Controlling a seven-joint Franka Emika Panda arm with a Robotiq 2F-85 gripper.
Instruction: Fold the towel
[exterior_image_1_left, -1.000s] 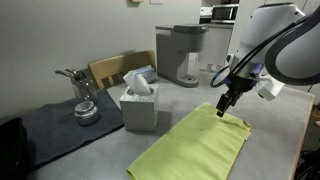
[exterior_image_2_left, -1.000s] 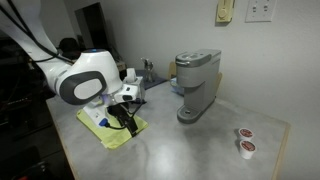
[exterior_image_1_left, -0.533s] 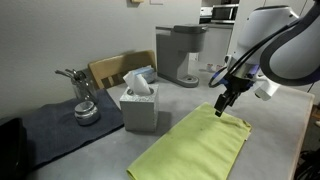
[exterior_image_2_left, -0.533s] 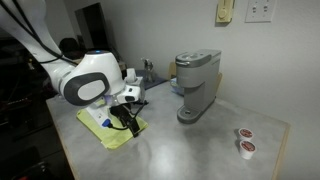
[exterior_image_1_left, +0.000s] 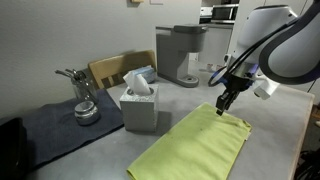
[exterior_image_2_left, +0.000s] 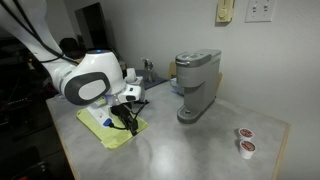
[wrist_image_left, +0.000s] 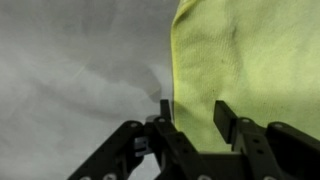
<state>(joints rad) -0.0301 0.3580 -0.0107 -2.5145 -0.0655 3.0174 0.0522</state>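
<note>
The towel is a lime-green cloth lying flat on the grey counter; it also shows under the arm in an exterior view and fills the right of the wrist view. My gripper points down at the towel's far corner, low over the counter. In the wrist view the gripper straddles the towel's left edge. One finger stands at that edge and the other finger over the cloth. A gap with cloth in it still shows between them.
A tissue box stands just left of the towel. A dark mat with a metal vessel lies further left. A coffee machine stands behind. Two small pods sit at the counter's far end.
The gripper's fingers have drawn closer together over the towel's corner. The arm has stayed in place and the towel has not moved.
</note>
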